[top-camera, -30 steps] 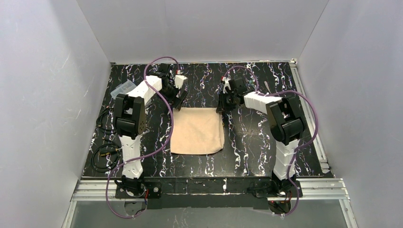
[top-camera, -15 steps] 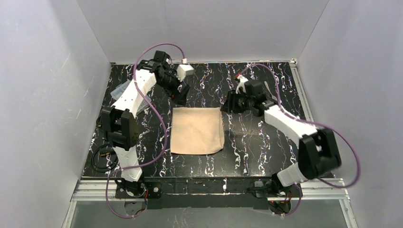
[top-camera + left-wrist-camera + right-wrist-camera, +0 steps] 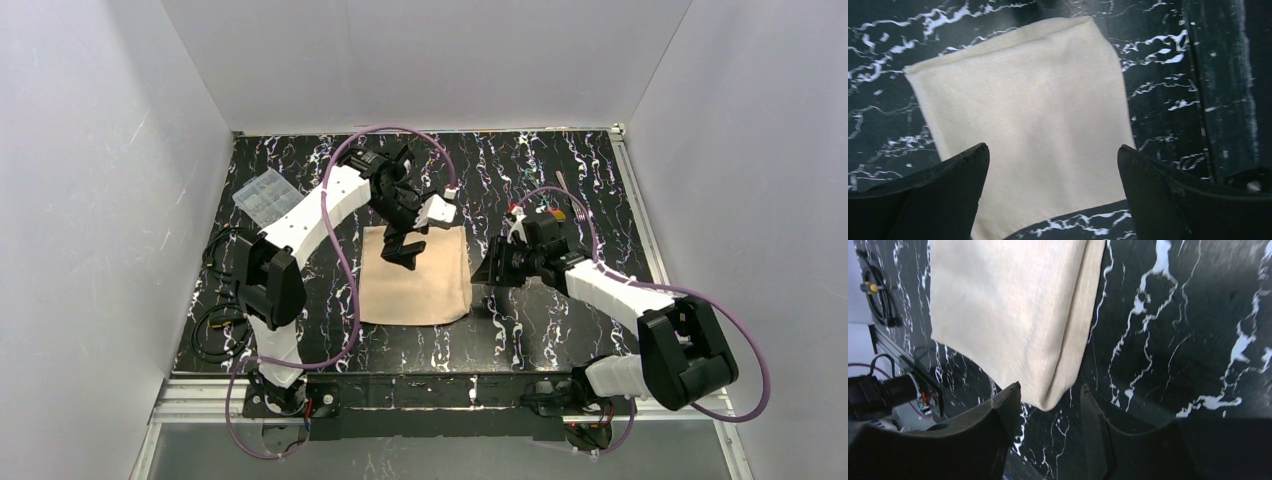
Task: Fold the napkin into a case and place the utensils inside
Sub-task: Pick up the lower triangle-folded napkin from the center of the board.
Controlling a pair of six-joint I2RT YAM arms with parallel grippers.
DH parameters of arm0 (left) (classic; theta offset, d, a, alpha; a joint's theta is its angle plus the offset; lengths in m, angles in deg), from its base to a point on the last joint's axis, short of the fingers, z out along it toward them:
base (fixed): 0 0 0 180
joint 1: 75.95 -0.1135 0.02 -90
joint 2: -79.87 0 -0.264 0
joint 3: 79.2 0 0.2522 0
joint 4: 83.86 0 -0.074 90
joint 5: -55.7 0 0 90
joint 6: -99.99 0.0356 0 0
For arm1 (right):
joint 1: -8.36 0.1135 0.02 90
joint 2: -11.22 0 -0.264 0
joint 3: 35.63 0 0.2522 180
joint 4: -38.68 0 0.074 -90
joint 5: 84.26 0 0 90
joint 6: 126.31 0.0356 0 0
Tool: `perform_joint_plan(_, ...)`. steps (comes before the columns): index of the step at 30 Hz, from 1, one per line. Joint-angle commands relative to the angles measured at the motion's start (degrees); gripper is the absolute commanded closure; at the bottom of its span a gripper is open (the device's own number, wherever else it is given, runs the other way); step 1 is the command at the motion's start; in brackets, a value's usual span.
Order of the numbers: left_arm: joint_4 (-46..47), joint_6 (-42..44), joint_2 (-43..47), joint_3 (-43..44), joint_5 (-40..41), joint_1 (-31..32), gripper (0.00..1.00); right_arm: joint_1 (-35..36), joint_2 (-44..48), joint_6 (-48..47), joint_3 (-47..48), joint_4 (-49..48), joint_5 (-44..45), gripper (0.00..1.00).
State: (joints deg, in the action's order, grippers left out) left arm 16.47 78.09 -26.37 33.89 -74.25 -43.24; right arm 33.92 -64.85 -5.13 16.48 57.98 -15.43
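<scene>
Napkin (image 3: 415,285) lies folded flat at table centre; its doubled right edge runs far-to-near, just beside your right gripper (image 3: 496,268), jaws apart and empty, so that arm is nearer. Your left gripper (image 3: 403,252) hangs over the far edge, jaws wide, empty. Clear compartment box (image 3: 264,196) far left: contents unreadable.

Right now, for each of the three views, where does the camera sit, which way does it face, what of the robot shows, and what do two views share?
Top external: above and behind the bases, looking down at the table; the left arm and right arm show.
Left wrist: on the left arm, looking down over the napkin; its open left gripper shows.
Right wrist: low beside the napkin's edge, facing it; the right gripper shows.
Shared: all three see the napkin.
</scene>
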Motion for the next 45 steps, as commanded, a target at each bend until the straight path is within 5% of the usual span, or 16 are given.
perform_joint_plan(1, 1.1, 6.6, -4.0, 5.5, -0.7, -0.1, 0.01, -0.1, 6.0, 1.4, -3.4, -5.0, -2.1, 0.42)
perform_joint_plan(5, 4.3, 13.8, -7.5, 6.9, 0.9, 1.4, 0.02, -0.7, 4.4, 6.0, -5.7, -9.9, -2.7, 0.47)
perform_joint_plan(11, 6.0, 3.8, -21.3, 23.0, 1.4, 2.8, 0.09, -1.0, -1.0, 10.0, -5.7, -15.1, -3.1, 0.66)
perform_joint_plan(12, 5.3, 1.7, -23.9, 26.6, 1.5, 2.8, 0.19, -1.1, -1.5, 10.5, -5.9, -15.8, -2.9, 0.68)
perform_joint_plan(14, 3.5, -1.9, -28.6, 32.9, 1.4, 2.9, 0.59, -1.1, -2.4, 11.3, -6.2, -17.5, -3.3, 0.70)
perform_joint_plan(15, 3.8, -4.0, -30.2, 34.7, 1.7, 2.9, 0.69, -1.2, -2.8, 11.5, -6.4, -18.0, -3.3, 0.71)
perform_joint_plan(21, 4.0, -8.4, -32.7, 33.7, 0.0, 3.0, 0.63, -1.2, -6.0, 11.4, -6.2, -17.9, -4.3, 0.76)
perform_joint_plan(27, -0.7, 1.7, -26.1, 24.1, -5.7, 3.3, 0.59, -1.3, -7.8, 8.9, -6.0, -12.8, -5.5, 0.79)
perform_joint_plan(30, 4.9, 1.2, -24.9, 19.7, -1.2, 3.7, 0.57, -1.2, -6.9, 7.8, -6.8, -10.9, -5.3, 0.79)
perform_joint_plan(37, 8.0, -9.1, -34.3, 33.3, 3.4, 3.2, 0.58, -0.3, -7.3, 7.5, -7.2, -11.0, -5.6, 0.80)
perform_joint_plan(45, 11.0, -10.3, -35.4, 31.3, 3.6, 2.9, 0.62, 0.7, -7.9, 8.7, -8.5, -12.7, -6.2, 0.81)
